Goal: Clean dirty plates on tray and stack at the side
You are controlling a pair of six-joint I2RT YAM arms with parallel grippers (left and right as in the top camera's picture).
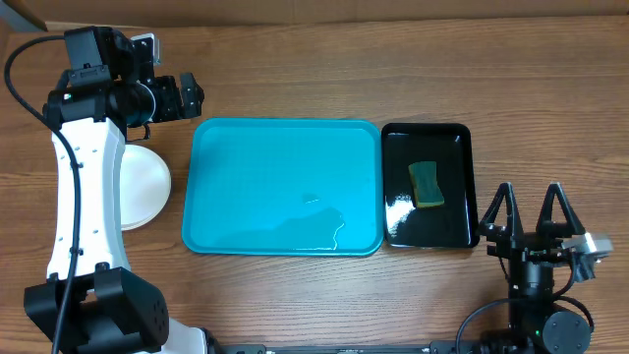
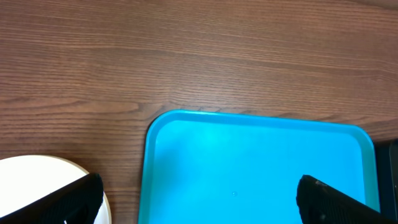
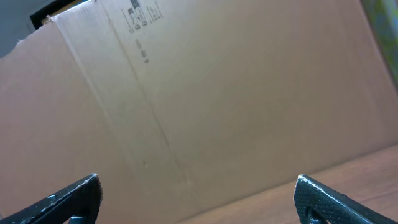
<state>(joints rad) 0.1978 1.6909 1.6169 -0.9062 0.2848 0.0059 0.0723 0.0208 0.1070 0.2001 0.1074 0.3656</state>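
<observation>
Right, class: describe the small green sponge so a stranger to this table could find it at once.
Find the large turquoise rounded-rectangle plastic tray in the middle of the wooden table. Just beside its right edge lies a smaller glossy black plastic tray. In it sits the small green rectangular sponge, the only loose object in either tray.

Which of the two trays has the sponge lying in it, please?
The smaller glossy black tray, right of the large turquoise tray, holds the green-and-yellow sponge; the turquoise one holds no object, only a wet sheen.
</observation>
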